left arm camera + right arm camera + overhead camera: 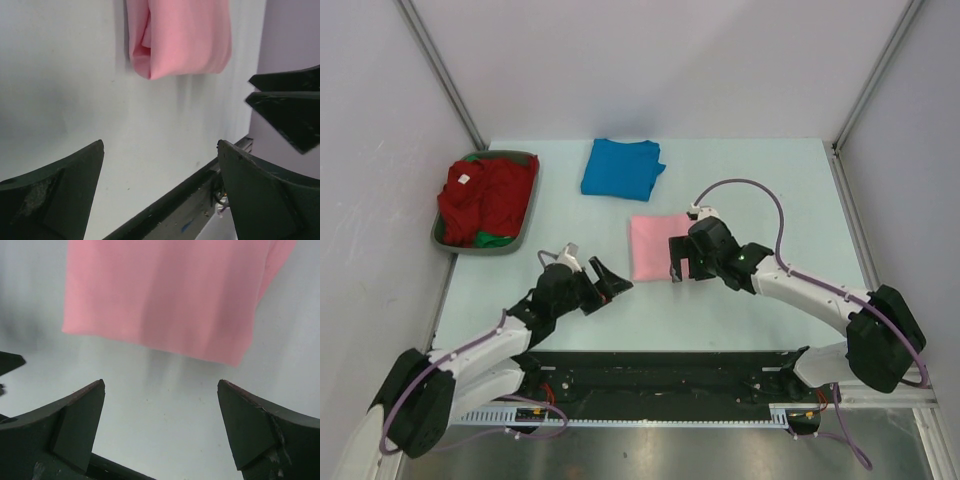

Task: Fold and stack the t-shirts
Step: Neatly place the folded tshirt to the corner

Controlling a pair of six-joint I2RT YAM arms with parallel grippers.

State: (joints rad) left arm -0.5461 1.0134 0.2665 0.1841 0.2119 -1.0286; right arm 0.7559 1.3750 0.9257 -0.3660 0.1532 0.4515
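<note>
- Pink shirt (655, 245), folded to a rectangle, lies flat near the middle of the table (770, 190). One of these.
- Left gripper (160, 144): jaws spread wide, only bare table between them, holding nothing. It sits just left of the Pink shirt's near edge, clear of the cloth.
- Right gripper (161, 383): jaws likewise wide apart and empty. It hovers at the Pink shirt's near right corner. In its wrist view the cloth lies ahead of the fingertips, not between them. It does not touch the cloth.
- Both point in toward the shirt's near edge from opposite sides. The dark fingers of the Right gripper show at the right margin of the left wrist view.
- Blue shirt (622, 167), folded, lies beyond the pink one toward the far edge. There is a strip of table between them and no overlap, so the two are not stacked. One of these.
- Grey bin (533, 195) at the far left holds a crumpled heap. A red shirt (485, 200) is on top, with green cloth (492, 240) showing beneath at the near side. At least one of each; a finer count cannot be made.
- White tag (463, 180) on the red shirt; any print is too small to read.
- Tally: two arms, two grippers, two folded shirts, one bin.
</note>
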